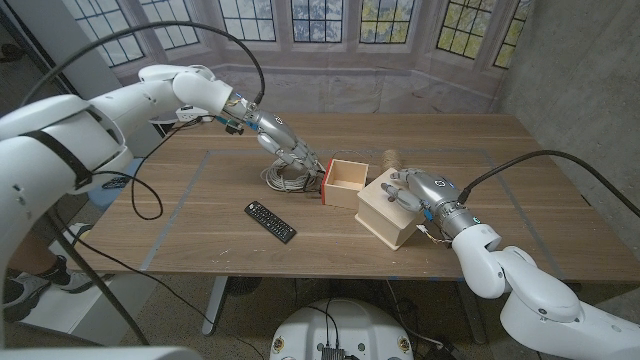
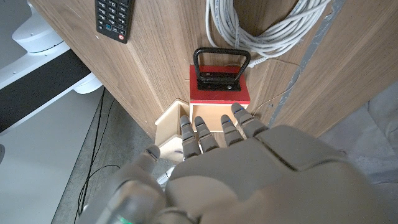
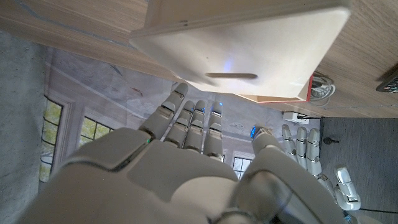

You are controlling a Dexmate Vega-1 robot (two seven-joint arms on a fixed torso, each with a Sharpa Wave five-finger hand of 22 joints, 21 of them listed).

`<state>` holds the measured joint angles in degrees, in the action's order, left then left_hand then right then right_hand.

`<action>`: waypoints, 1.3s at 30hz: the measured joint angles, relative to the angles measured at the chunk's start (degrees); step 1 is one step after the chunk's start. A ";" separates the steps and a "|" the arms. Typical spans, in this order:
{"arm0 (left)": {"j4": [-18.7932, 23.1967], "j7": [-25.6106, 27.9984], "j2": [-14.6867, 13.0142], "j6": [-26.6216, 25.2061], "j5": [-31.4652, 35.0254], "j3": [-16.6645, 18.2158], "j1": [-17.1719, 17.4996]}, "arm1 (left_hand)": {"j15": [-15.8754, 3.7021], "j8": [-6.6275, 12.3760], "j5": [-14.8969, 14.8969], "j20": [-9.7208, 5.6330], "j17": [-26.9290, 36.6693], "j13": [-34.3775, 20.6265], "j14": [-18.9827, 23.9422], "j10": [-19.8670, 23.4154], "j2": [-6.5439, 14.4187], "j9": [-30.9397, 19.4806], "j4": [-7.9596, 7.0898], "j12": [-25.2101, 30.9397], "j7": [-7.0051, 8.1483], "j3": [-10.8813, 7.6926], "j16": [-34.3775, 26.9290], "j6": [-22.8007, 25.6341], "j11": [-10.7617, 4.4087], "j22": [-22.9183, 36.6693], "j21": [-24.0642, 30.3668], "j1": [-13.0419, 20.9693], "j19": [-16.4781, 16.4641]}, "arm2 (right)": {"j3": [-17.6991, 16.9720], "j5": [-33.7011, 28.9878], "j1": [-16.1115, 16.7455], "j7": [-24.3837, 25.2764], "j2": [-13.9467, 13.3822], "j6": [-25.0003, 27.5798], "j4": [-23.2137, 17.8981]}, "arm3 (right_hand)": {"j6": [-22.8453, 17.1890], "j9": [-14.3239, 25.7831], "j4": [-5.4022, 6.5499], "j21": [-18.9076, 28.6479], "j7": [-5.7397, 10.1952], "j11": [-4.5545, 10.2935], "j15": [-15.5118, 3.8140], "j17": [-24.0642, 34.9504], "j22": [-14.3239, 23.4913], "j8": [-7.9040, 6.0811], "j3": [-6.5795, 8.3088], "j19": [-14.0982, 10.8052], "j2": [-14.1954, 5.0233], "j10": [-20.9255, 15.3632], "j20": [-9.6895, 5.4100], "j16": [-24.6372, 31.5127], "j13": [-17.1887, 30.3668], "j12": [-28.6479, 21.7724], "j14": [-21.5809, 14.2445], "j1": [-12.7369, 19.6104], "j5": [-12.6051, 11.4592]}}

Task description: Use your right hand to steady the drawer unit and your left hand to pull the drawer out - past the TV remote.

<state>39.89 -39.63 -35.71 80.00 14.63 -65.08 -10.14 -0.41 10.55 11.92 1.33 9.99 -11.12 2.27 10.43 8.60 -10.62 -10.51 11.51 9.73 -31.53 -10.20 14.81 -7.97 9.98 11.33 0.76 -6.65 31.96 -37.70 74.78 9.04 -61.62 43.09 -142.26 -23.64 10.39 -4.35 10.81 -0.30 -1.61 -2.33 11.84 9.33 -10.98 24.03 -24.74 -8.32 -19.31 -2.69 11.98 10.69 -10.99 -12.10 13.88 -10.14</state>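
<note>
The pale wooden drawer unit (image 1: 390, 210) stands right of the table's middle. Its drawer (image 1: 345, 183) is slid out toward the left, showing a red front (image 2: 219, 93) with a black handle (image 2: 221, 68). My left hand (image 1: 293, 152) hovers just left of and behind that front, fingers straight and apart; the handle is free, with the fingertips (image 2: 239, 115) short of it. My right hand (image 1: 415, 190) hovers just above the unit (image 3: 249, 43), fingers stretched out over it. The black TV remote (image 1: 270, 221) lies nearer the front edge, left of the drawer.
A coil of white cable (image 1: 285, 178) lies against the drawer's red front, under my left hand. A spool of twine (image 1: 390, 158) stands behind the unit. Taped lines cross the tabletop (image 1: 200, 215).
</note>
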 measured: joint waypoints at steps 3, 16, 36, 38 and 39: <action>0.62 -1.15 -0.15 -0.01 0.51 2.06 1.06 | 0.00 0.00 0.00 0.00 0.00 0.00 0.00 0.00 0.00 0.00 0.00 0.00 0.00 0.00 0.00 0.00 0.00 0.00 0.00 0.00 0.00 | -0.01 -0.71 -0.18 -0.53 0.23 -0.25 -0.32 | 0.00 0.00 0.00 0.00 0.00 0.00 0.00 0.00 0.00 0.00 0.00 0.00 0.00 0.00 0.00 0.00 0.00 0.00 0.00 0.00 0.00; 7.81 0.67 -2.43 -2.05 5.04 12.72 7.71 | -0.31 0.00 0.00 0.00 0.00 0.00 0.31 -0.22 0.00 0.00 0.24 0.00 -0.01 -0.24 0.00 0.01 0.21 0.00 0.00 0.00 0.00 | -0.83 -2.36 -1.64 -2.59 1.41 -3.46 -0.44 | 0.00 0.00 0.00 0.00 0.00 0.00 0.00 0.00 0.00 0.00 0.00 0.00 0.24 0.00 0.01 0.00 -0.01 0.00 0.00 -0.24 0.00; 23.99 15.14 -7.47 -11.20 16.23 27.36 20.98 | -0.31 0.00 0.00 0.00 0.00 0.00 0.30 -0.42 0.00 0.00 0.48 0.00 -0.01 -0.48 0.00 0.01 0.41 0.00 0.00 0.00 0.00 | -3.29 -1.85 -3.44 -2.59 4.58 -7.89 2.61 | 0.00 0.00 0.01 0.01 0.00 0.00 0.00 0.00 0.01 0.00 0.00 0.00 0.23 0.00 0.02 0.00 -0.02 0.00 0.00 -0.23 0.00; 25.18 16.69 -7.91 -12.34 16.80 28.25 22.11 | -0.31 0.00 0.00 0.00 0.00 0.00 0.30 -0.42 0.00 0.00 0.48 0.00 -0.01 -0.48 0.00 0.01 0.41 0.00 0.00 0.00 0.00 | -3.41 -1.82 -3.57 -2.53 4.92 -8.20 2.99 | 0.00 0.00 -0.17 0.01 0.00 0.00 0.00 0.00 0.01 0.00 -0.18 0.00 0.23 0.00 0.02 0.00 -0.01 0.00 0.00 -0.23 0.00; 25.18 16.69 -7.91 -12.34 16.80 28.25 22.11 | -0.31 0.00 0.00 0.00 0.00 0.00 0.30 -0.42 0.00 0.00 0.48 0.00 -0.01 -0.48 0.00 0.01 0.41 0.00 0.00 0.00 0.00 | -3.42 -1.81 -3.58 -2.52 4.95 -8.21 3.02 | 0.00 0.00 -0.20 0.00 0.00 0.00 0.00 0.00 0.01 0.00 -0.21 0.01 0.23 0.00 0.02 0.00 -0.01 0.00 0.00 -0.23 0.00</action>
<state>65.08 -22.94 -43.62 67.66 31.43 -36.83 11.98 -0.72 10.56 11.92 1.33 9.99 -11.12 2.57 10.01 8.60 -10.62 -10.03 11.51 9.72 -32.01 -10.20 14.83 -7.56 9.98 11.33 0.76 -6.65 28.54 -39.52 71.21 6.51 -56.68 34.87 -139.24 -23.64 10.39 -4.56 10.81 -0.30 -1.61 -2.33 11.84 9.33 -10.98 23.82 -24.73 -8.09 -19.31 -2.67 11.98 10.68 -10.99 -12.10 13.65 -10.14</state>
